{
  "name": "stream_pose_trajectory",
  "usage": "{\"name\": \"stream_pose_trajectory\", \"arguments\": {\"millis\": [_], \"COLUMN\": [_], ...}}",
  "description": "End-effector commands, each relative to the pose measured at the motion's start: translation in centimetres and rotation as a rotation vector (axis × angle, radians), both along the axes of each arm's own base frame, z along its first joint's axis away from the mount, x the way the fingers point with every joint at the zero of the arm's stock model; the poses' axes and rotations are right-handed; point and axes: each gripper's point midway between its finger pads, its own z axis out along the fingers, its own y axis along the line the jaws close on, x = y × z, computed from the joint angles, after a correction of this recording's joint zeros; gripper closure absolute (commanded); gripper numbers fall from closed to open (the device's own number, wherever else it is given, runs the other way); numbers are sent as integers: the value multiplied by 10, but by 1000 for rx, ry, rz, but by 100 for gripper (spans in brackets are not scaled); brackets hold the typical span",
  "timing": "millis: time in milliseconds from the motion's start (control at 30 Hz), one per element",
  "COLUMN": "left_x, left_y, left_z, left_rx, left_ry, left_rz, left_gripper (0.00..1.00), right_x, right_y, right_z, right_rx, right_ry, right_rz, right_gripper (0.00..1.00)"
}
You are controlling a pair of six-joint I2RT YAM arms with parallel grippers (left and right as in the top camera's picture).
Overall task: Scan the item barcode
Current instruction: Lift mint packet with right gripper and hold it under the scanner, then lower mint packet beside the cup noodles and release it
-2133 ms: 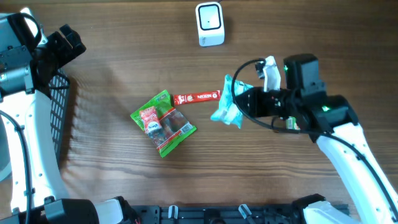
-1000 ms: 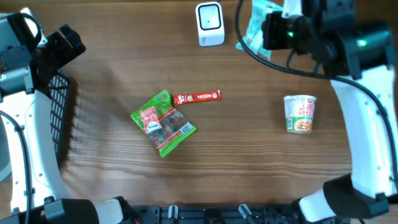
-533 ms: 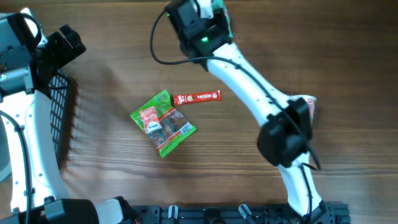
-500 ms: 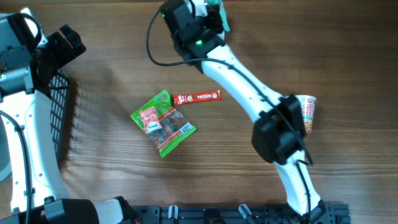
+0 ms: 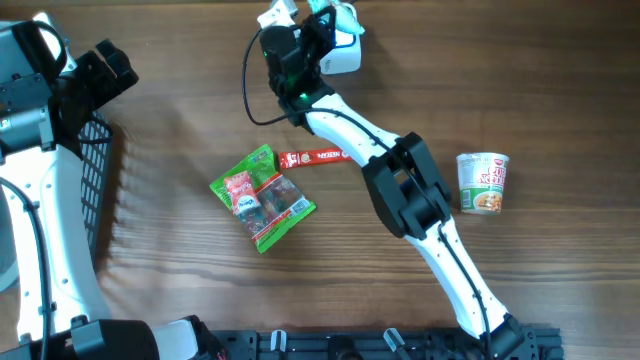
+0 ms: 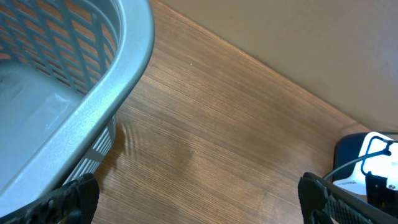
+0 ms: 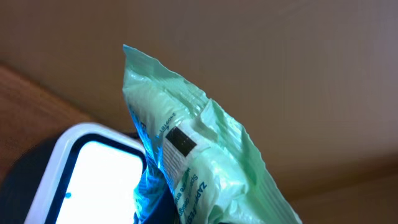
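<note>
Near table: green snack bag (image 5: 262,197), red stick (image 5: 318,155) and noodle cup (image 5: 484,182) lie well apart from the scanner (image 5: 347,55).
Task item: pale green packet (image 7: 199,168) is held up just beside the scanner's lit face, its barcode (image 7: 181,142) showing.
Progress: item lifted and presented. The read itself is judged outstanding, as the barcode appears angled off the face.
Right gripper (image 5: 318,25): narrow, pinching the packet's lower end.
Right arm: stretched to the far edge, elbow mid-table.
Left gripper (image 6: 199,202): fingers spread wide, empty, beside the basket (image 6: 74,81).
</note>
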Motion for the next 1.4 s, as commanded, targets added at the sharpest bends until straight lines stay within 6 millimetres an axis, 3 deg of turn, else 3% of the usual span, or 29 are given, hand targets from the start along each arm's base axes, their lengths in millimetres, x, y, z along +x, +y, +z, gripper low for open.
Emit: {"name": "stream_pose_trajectory", "arguments": {"millis": [0, 100, 267, 367, 433, 533, 667, 700, 767, 800, 900, 967, 1067, 1100, 1133, 1167, 1200, 1233, 1367], "left_x": [1, 1, 1, 1, 1, 1, 1, 1, 1, 1, 1, 1, 1, 1, 1, 1, 1, 1, 1], "left_y": [0, 0, 0, 0, 0, 0, 0, 0, 0, 0, 0, 0, 0, 0, 0, 0, 0, 0, 0], "left_z": [7, 7, 7, 7, 7, 7, 7, 7, 7, 7, 7, 7, 7, 7, 7, 7, 7, 7, 7], "left_rx": [-1, -1, -1, -1, -1, -1, -1, -1, -1, -1, -1, -1, -1, -1, -1, -1, -1, -1, -1], "left_ry": [-19, -19, -19, -19, -19, -19, -19, -19, -19, -19, -19, -19, -19, -19, -19, -19, -19, -19, -19], "left_rz": [-2, -2, -2, -2, -2, -2, -2, -2, -2, -2, -2, -2, -2, -2, -2, -2, -2, -2, -2], "left_gripper": [0, 0, 0, 0, 0, 0, 0, 0, 0, 0, 0, 0, 0, 0, 0, 0, 0, 0, 0], "right_x": [5, 3, -37, -75, -102, -146, -220, -235, -248, -255, -285, -300, -311, -311, -310, -307, -302, -298, -271], "right_y": [-7, -10, 8, -16, -31, -57, -70, -82, -105, -119, -140, -145, -171, -176, -175, -177, -178, -177, -170], "right_z": [18, 48, 116, 158, 161, 137, 54, 35, 6, -19, -73, -99, -127, -133, -135, -135, -131, -127, -103], "right_rx": [-48, -114, 25, 209, 328, 543, 887, 937, 926, 930, 901, 879, 780, 762, 764, 756, 746, 758, 778], "right_ry": [-15, -56, 9, 60, 132, 337, 987, 1099, 1175, 1205, 1292, 1327, 1277, 1259, 1255, 1240, 1219, 1206, 1134], "right_rz": [-14, -28, 54, 52, 43, -8, -57, -119, -232, -316, -457, -487, -572, -575, -570, -563, -560, -559, -514], "right_gripper": [96, 96, 96, 96, 96, 96, 96, 96, 96, 96, 96, 96, 96, 79, 50, 40, 25, 17, 13]}}
